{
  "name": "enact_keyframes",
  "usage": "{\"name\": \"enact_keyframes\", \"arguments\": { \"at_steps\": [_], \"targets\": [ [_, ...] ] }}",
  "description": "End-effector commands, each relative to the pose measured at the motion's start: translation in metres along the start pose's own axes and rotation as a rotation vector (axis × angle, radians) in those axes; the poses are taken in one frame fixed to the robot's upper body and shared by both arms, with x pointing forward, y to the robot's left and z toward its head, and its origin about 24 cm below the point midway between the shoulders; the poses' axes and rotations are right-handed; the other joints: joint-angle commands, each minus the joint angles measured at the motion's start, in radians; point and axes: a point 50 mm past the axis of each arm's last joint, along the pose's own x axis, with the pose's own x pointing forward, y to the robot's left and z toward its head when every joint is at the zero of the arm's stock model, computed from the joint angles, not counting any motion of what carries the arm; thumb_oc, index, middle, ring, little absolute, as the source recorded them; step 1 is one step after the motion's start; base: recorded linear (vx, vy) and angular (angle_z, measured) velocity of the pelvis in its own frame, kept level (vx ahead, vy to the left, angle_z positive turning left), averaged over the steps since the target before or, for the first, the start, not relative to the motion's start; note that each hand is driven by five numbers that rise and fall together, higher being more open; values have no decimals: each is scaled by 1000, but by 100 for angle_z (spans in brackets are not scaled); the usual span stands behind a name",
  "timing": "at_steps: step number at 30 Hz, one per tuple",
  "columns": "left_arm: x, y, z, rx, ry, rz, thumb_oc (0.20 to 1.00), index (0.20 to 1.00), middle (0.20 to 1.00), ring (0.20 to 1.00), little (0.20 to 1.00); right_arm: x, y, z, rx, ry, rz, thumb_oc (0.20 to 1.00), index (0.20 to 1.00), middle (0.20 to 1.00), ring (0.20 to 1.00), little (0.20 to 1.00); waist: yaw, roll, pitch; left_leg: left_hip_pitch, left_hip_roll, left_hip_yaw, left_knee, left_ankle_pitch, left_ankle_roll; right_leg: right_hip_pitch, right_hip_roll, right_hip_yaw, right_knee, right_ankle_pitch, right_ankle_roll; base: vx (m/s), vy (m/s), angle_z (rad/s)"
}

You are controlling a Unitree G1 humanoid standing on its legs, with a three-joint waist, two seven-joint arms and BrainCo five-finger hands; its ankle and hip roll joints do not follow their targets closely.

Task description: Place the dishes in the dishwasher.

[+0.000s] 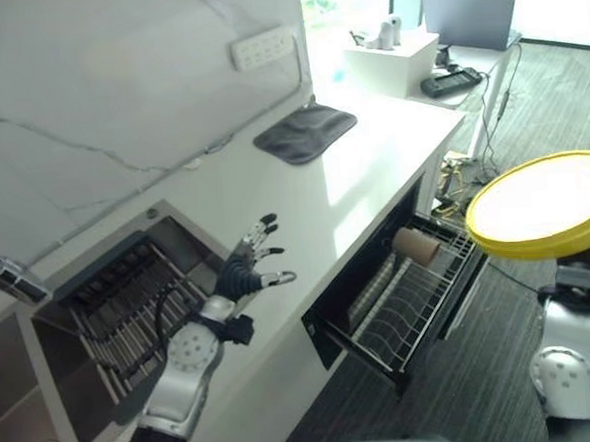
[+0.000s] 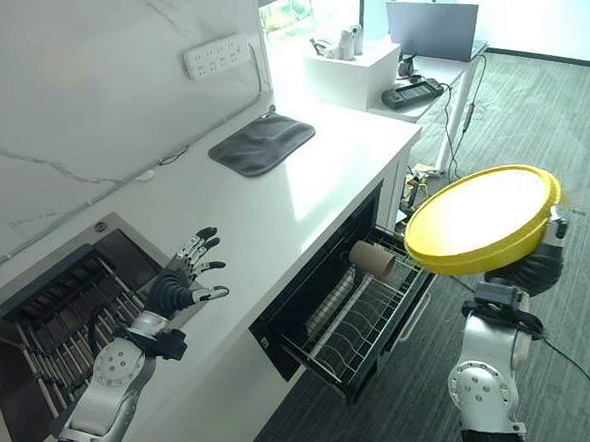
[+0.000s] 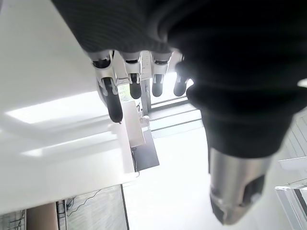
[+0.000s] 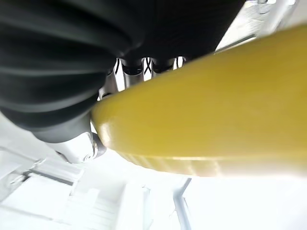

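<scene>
A large yellow plate (image 1: 545,206) hangs flat in the air to the right of the pulled-out dishwasher rack (image 1: 410,304). My right hand (image 2: 533,265) grips its right edge from below, fingers (image 4: 144,67) on one side and thumb on the other, shut on the plate (image 4: 216,120). A brown cup (image 1: 415,244) lies on its side at the back of the rack. My left hand (image 1: 240,274) hovers over the white counter beside the sink, fingers (image 3: 112,96) spread straight, holding nothing.
A sink with a dark drying rack (image 1: 130,306) and a faucet (image 1: 13,278) lies at the left. A grey mat (image 1: 305,132) sits on the counter below a power strip (image 1: 261,48). Beyond stand a white box (image 1: 391,65) and a desk with a laptop (image 1: 468,20).
</scene>
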Motion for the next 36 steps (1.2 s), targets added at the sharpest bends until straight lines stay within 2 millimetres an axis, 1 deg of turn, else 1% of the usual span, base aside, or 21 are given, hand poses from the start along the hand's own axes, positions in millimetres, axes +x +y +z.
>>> {"name": "enact_keyframes", "arguments": {
  "at_steps": [1,3,5,7,15,18,23,26,27,29,30,34,36],
  "targets": [
    [6,18,20,75,-100,17,1000,1000,1000,1000,1000,7,25,-9,54,18,146,200,200,200,200,200,8,-63,-31,2,6,-67,5,-49,0,30,-60,-63,-2,30,51,0,0,0],
    [9,14,20,69,-106,2,1000,1000,1000,1000,1000,6,22,-27,45,73,132,200,200,200,200,200,22,-63,-32,1,4,-78,3,-49,2,35,-62,-71,-7,30,49,0,0,0],
    [12,11,20,66,-107,-10,1000,1000,1000,1000,1000,5,24,-36,-35,85,151,200,200,200,200,200,32,-62,-35,2,1,-87,2,-50,4,40,-62,-79,-10,29,48,1,7,3],
    [13,10,18,54,-99,-22,1000,1000,1000,1000,1000,5,24,-46,-58,111,151,200,200,200,200,200,42,-62,-37,3,-1,-94,0,-49,4,45,-63,-85,-11,28,47,4,22,12],
    [17,3,19,34,-114,-53,1000,1000,1000,1000,1000,4,11,-63,-64,136,53,200,200,200,200,200,64,-63,-39,1,-6,-110,-1,-50,9,55,-63,-107,-8,21,42,6,24,15],
    [18,1,18,26,-114,-64,1000,1000,1000,1000,1000,3,6,-69,-102,141,20,200,200,200,200,200,71,-63,-40,-1,-9,-118,-1,-50,11,59,-62,-113,-9,18,40,2,5,2],
    [20,-5,18,14,-120,-104,1000,1000,1000,1000,1000,4,-10,-80,-164,155,-79,200,200,200,200,200,91,-63,-42,-3,-13,-133,-1,-51,11,68,-58,-120,-14,16,34,9,3,4],
    [23,-7,19,13,-129,-117,1000,1000,1000,1000,1000,7,-15,-85,-167,159,-119,200,200,200,200,200,102,-61,-41,-3,-15,-142,-1,-51,12,72,-57,-123,-15,15,31,21,14,17],
    [25,-9,20,9,-135,-122,1000,1000,1000,1000,1000,10,-21,-88,-158,160,-162,200,200,200,200,200,110,-58,-43,-2,-16,-148,-1,-53,13,76,-57,-127,-16,13,29,29,21,5],
    [27,-9,21,6,-136,-123,1000,1000,1000,1000,1000,11,-26,-90,-141,164,-202,200,200,200,200,200,116,-55,-44,-1,-18,-152,-1,-54,13,78,-57,-133,-16,11,28,32,23,8],
    [27,-9,20,5,-133,-126,1000,1000,1000,1000,1000,10,-32,-93,-135,174,-232,200,200,200,200,200,122,-54,-45,0,-20,-156,-1,-55,14,82,-57,-137,-17,11,27,31,18,8],
    [26,-7,19,3,-127,-127,1000,1000,1000,1000,1000,9,-43,-98,-162,195,-279,200,200,200,200,200,137,-49,-44,-1,-25,-168,-1,-56,16,88,-58,-146,-18,9,24,22,14,15],
    [24,-5,19,3,-129,-129,1000,1000,1000,1000,1000,9,-51,-100,-189,210,-311,200,200,200,200,200,149,-47,-44,-1,-29,-176,-1,-56,17,91,-60,-154,-19,9,23,15,3,2]
  ]
}}
